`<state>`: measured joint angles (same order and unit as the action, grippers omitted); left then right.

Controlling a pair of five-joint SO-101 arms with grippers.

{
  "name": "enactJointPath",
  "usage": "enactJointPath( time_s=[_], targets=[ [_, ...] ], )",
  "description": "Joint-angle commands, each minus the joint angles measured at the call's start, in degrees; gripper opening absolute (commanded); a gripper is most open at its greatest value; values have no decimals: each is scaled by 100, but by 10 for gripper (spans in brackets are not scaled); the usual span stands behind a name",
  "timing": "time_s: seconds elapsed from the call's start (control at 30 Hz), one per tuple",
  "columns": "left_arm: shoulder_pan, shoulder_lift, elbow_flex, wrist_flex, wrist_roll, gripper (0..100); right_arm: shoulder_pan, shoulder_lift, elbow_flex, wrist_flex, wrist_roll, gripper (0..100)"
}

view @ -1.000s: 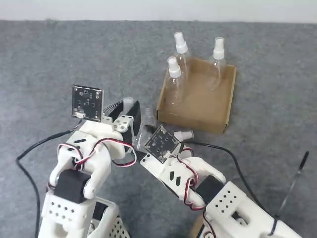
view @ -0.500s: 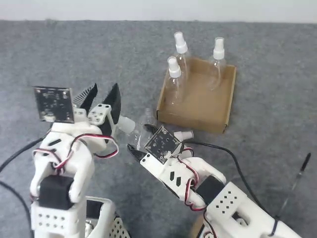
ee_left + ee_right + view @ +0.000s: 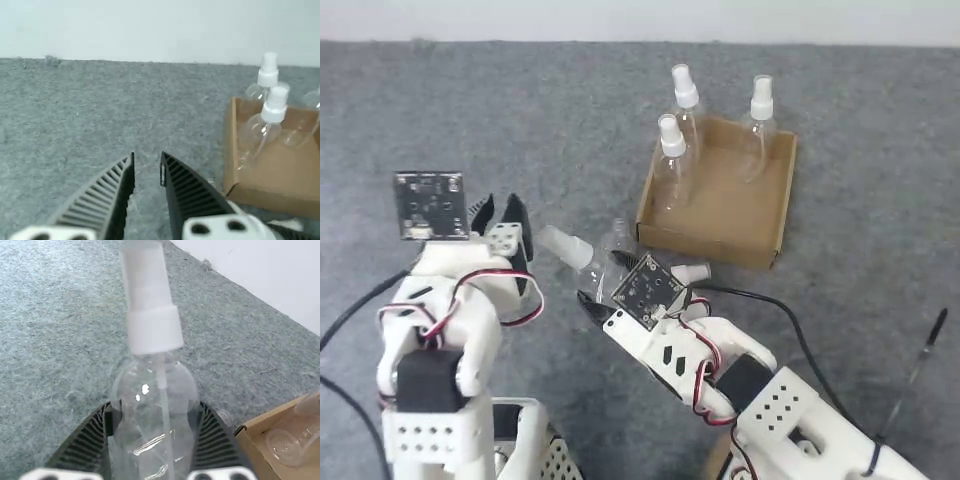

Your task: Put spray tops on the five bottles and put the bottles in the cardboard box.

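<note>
Right gripper [image 3: 156,412] around the spray-topped bottle [image 3: 152,382]

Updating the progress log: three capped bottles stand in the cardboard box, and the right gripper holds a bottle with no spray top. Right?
Not quite. The bottle in the right gripper already has its white spray top on; the right wrist view shows it. Three capped bottles do stand in the cardboard box.
</note>
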<state>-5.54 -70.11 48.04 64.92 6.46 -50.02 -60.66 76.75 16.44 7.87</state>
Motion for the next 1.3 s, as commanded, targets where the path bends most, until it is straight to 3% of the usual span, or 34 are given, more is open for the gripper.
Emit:
enactJointPath(
  time_s=[0.0,0.27,0.93,1.13,1.27],
  targets=[
    [211,-62,92,62,-352,73,13,-215,-53,-136,-53,7],
    [1187,-9,145,105,-527,73,13,-215,-53,-119,-53,7],
    [1152,-18,154,97,-536,77,-92,-233,-53,-127,-53,12],
    [1152,-44,180,105,-536,77,-92,-233,-35,-84,-53,130],
    [1152,-53,180,123,-536,77,-92,-233,44,-136,-18,133]
  ],
)
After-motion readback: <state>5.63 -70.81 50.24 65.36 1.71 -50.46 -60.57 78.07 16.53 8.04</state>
